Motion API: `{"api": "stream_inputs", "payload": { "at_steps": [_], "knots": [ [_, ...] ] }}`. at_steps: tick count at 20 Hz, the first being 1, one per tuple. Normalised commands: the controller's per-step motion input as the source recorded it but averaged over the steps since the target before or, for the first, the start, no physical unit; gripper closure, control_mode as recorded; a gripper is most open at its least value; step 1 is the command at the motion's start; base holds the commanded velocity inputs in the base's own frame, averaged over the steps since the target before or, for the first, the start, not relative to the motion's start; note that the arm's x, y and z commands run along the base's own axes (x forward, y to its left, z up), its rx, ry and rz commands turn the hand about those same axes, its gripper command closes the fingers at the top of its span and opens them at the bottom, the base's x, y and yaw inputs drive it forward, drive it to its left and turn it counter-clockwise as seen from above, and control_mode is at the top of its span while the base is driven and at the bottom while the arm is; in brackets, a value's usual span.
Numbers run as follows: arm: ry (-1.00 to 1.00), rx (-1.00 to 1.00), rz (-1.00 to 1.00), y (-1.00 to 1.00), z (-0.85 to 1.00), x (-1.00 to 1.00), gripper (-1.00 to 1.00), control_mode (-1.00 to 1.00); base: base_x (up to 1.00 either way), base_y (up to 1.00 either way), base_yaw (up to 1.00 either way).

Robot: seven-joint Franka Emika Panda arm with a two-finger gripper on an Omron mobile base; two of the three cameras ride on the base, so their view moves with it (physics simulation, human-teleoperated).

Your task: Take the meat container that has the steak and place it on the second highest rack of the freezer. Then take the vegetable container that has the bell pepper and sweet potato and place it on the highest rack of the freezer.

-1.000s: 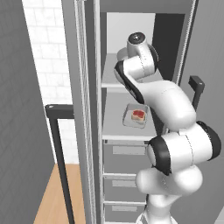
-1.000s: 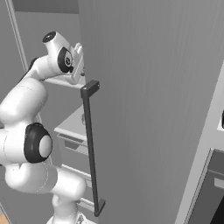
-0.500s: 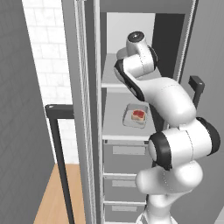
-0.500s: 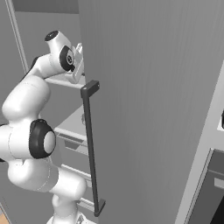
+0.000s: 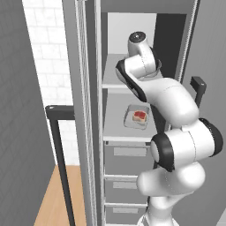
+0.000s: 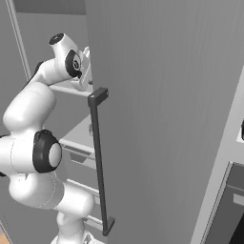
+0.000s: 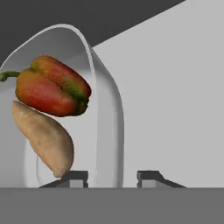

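Grey steel framed the scene: the freezer (image 5: 84, 110) stood open, its door swung wide with the long dark bar handle (image 6: 98, 162) facing the right base camera. Inside, on the second highest rack (image 5: 119, 132), the meat container (image 5: 136, 117) lay flat with the steak (image 5: 140, 116) in it, so the first half of the task looked done.

The white arm reached up from about five o'clock in the left base view, its wrist level with the highest rack (image 5: 114, 79). In the hand view the vegetable container (image 7: 109, 118) sat just ahead of the gripper (image 7: 113, 176), toward eleven o'clock from the tips. The bell pepper (image 7: 53, 85) rested just beyond the sweet potato (image 7: 43, 138), not quite touching it, both against the container's pale wall. The two dark fingertips (image 7: 75, 176) were parted, one beside the container's near rim and the other over bare shelf. Whether that rim ran between them and was pinched, or the claw was simply spread, I cannot tell.

By my judgement the second half was nearly finished: the container appeared to be at the highest rack, leaving only the letting go, if not already made, and the arm's withdrawal.
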Motion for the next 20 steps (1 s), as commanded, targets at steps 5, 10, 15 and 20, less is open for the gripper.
{"api": "stream_inputs", "payload": {
  "at_steps": [5, 10, 15, 20],
  "knots": [
    [0.0, 0.0, 0.0, 0.0, 0.0, 0.0, -1.0, -1.0, 0.0, 0.0, 0.0],
    [-0.12, 0.0, 0.0, 0.0, 0.04, -0.26, -1.0, -1.0, 0.0, 0.0, 0.0],
    [-0.27, 0.0, 0.0, 0.0, 0.34, -0.88, -1.0, -1.0, 0.0, 0.0, 0.0],
    [-0.01, 0.0, 0.0, 0.0, 0.63, -1.0, -1.0, -1.0, 0.0, 0.0, 0.0]
  ]
}}
